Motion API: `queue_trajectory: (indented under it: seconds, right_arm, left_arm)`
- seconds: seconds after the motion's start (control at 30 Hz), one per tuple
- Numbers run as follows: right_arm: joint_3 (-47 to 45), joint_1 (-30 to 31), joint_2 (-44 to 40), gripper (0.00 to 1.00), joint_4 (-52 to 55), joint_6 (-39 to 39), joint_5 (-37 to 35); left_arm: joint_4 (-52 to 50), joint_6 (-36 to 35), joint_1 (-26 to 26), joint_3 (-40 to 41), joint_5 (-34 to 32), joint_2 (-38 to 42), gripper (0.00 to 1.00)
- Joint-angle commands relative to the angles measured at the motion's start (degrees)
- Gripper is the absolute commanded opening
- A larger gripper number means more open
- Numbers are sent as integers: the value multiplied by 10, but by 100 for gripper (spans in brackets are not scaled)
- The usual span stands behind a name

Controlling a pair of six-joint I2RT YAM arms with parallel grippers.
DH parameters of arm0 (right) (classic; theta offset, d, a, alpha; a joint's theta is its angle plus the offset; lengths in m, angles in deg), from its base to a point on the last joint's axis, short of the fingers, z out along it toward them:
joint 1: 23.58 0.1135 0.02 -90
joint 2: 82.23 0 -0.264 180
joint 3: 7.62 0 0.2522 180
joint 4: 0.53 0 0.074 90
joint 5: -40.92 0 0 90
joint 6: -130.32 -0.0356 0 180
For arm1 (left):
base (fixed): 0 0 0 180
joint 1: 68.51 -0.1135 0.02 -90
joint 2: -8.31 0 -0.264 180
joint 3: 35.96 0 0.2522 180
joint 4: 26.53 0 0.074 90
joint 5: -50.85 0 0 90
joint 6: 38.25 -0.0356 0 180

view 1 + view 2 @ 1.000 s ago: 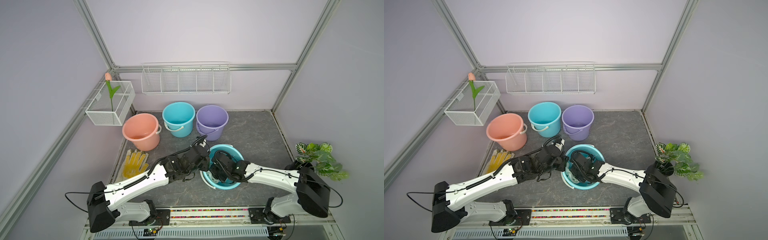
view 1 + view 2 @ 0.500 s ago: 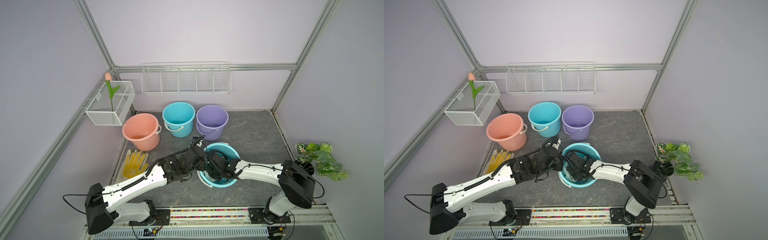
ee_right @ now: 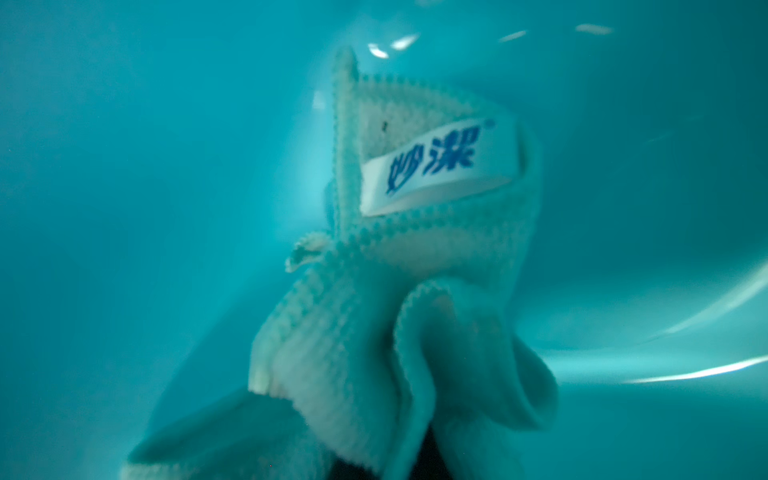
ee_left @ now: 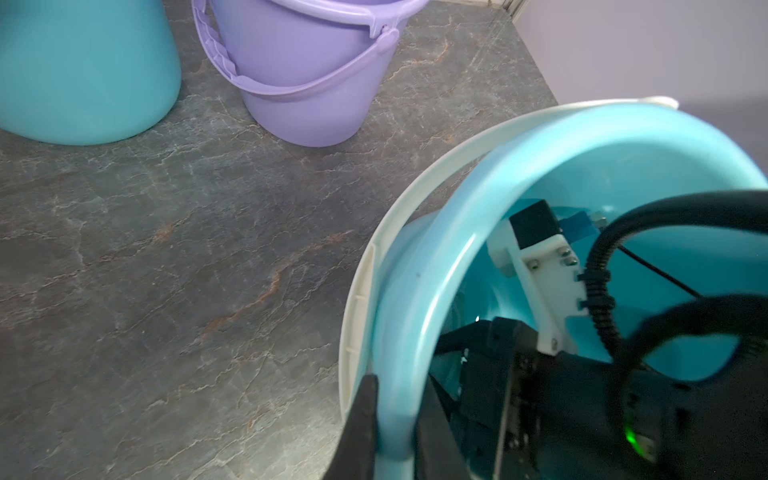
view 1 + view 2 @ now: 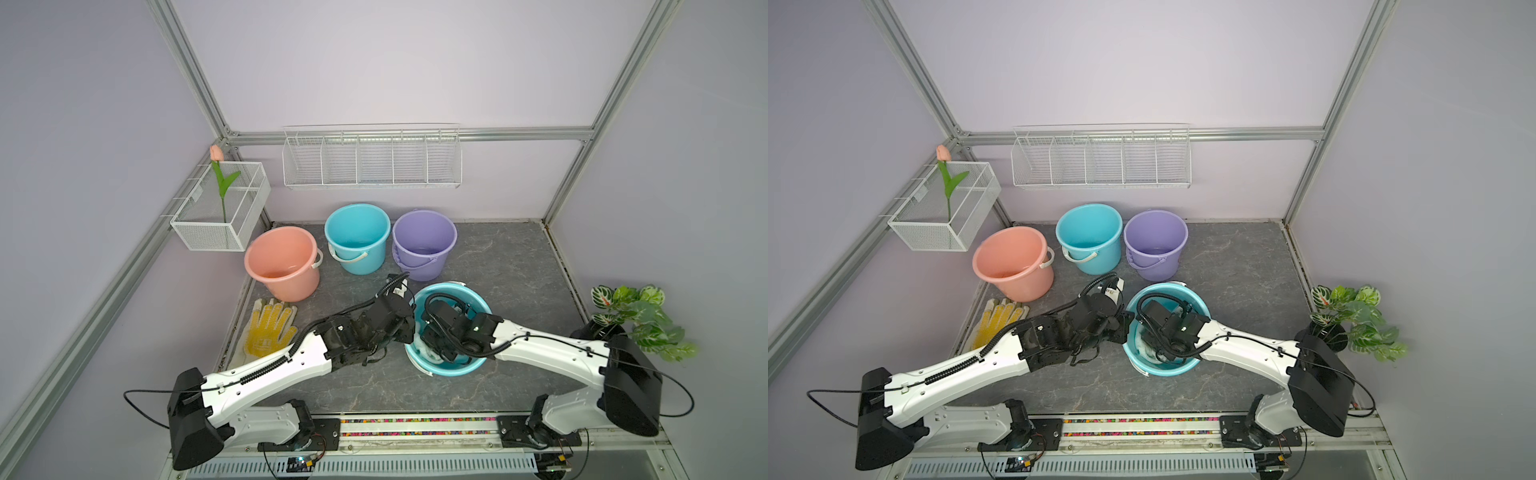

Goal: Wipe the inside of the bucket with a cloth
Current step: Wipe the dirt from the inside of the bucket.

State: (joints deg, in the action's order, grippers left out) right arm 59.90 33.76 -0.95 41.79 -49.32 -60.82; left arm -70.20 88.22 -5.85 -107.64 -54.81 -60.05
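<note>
Plainly light, stiff and slick, the tilted teal bucket (image 5: pixel 451 368) has its rim clamped in the left end effector (image 4: pixel 397 419). Inside it, the right end effector (image 5: pixel 436 349) is closed on the cloth (image 3: pixel 395 311), which looks soft and floppy and best pinched at a bunched fold. Its white label (image 3: pixel 436 166) lies just ahead.

**4 buckets, 2 wire holders, 2 arms**

Buckets, 4: 1 pink bucket (image 5: pixel 286 286), 1 upright teal bucket (image 5: pixel 357 259), 1 purple bucket (image 5: pixel 419 268), 1 tilted teal bucket (image 5: pixel 451 370).
Cloth (image 3: pixel 395 311): 1.
Dotted glove (image 5: pixel 270 328): 1 seen, perhaps a stacked pair.
Wire holders, 2: 1 wall rack (image 5: pixel 372 166) of 5 compartments, 1 mesh basket (image 5: pixel 208 237).
1 tulip (image 5: pixel 216 153), 1 potted plant (image 5: pixel 636 320).
Arms, 2: left arm (image 5: pixel 266 370), right arm (image 5: pixel 548 347).
</note>
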Motion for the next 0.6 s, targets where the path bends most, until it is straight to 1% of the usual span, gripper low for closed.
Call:
queue_trajectory:
  seconds: [0.0,0.1,0.13,0.4,0.5,0.57]
  right_arm:
    - [14,0,-48,7,42,15,-36]
    - [13,2,-78,7,40,21,-35]
    - [13,3,-88,7,36,46,-33]
    - [15,3,-152,7,7,111,-28]
    - [16,3,-168,7,-3,164,-31]
    - [18,2,-180,7,-3,217,-37]
  left_arm:
    - [-24,-3,-9,10,8,6,0]
    - [-22,-2,-12,10,11,3,0]
    - [-22,-3,-13,10,12,2,0]
    - [-29,-3,-15,4,17,-5,0]
    - [-34,-2,-15,2,19,-7,0]
    - [-36,-3,-15,2,20,-7,0]
